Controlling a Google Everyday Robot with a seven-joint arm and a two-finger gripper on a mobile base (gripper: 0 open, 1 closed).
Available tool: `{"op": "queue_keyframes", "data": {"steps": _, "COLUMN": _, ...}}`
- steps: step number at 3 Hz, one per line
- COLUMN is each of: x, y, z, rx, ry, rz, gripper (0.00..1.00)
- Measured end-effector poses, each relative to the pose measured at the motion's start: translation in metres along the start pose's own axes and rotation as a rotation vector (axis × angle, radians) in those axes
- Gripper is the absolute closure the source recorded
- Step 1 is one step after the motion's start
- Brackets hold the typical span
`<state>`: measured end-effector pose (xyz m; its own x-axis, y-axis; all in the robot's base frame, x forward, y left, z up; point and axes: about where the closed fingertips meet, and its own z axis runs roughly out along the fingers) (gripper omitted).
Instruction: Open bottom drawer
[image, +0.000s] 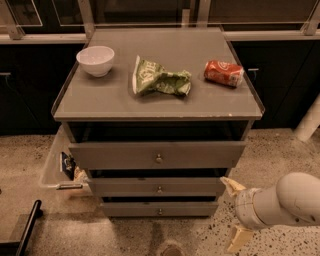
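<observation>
One three-drawer cabinet (210, 102) fills centre frame, its bottom drawer (127, 209) lowest; one gripper (234, 212), fingers spread and empty, sits at lower right.

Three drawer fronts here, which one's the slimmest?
The bottom drawer, lowest of the three: its front is thinner and narrower than the two above. The gripper hangs open just right of it, off the knob.
</observation>
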<state>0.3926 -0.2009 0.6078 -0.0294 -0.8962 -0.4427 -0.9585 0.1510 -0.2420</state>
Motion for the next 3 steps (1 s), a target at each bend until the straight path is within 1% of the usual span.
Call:
{"op": "queue_keyframes", "data": {"steps": 1, "x": 0.0, "y": 0.0, "z": 0.0, "rx": 0.0, "ry": 0.0, "rz": 0.0, "gripper": 0.0}}
{"op": "queue_keyframes", "data": {"steps": 2, "x": 0.007, "y": 0.0, "z": 0.014, "rx": 0.007, "ry": 0.005, "rz": -0.001, "gripper": 0.0}}
{"op": "queue_keyframes", "data": {"steps": 3, "x": 0.019, "y": 0.004, "z": 0.042, "rx": 0.01, "ry": 0.025, "rz": -0.021, "gripper": 0.0}}
